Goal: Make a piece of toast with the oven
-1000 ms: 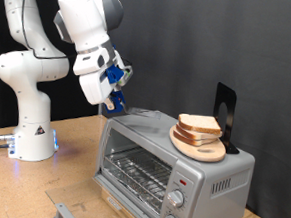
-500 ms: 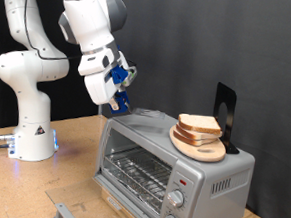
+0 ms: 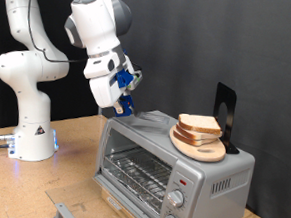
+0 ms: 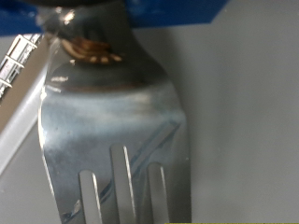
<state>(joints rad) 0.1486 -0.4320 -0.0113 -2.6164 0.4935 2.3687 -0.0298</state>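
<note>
The silver toaster oven (image 3: 172, 163) stands at the exterior view's lower right, with its door down and the wire rack (image 3: 136, 174) showing inside. On top of it, a round wooden plate (image 3: 205, 151) carries a piece of toast (image 3: 199, 123), pale tan with a brown crust, lying on two more similar slices. My gripper (image 3: 122, 95) hangs just above the oven's top, at its end towards the exterior view's left and short of the plate. It is shut on a metal fork (image 3: 125, 109). The wrist view shows the fork (image 4: 112, 121) tines-down over the grey oven top (image 4: 243, 112).
A black upright stand (image 3: 223, 114) rises behind the plate on the oven top. Two round knobs (image 3: 176, 199) sit on the oven's right panel. The arm's white base (image 3: 31, 136) stands on the wooden table at the exterior view's left. A black curtain forms the backdrop.
My gripper has moved with the fork towards the exterior view's right, closer to the plate on the oven top. The bread, plate and oven have not moved.
</note>
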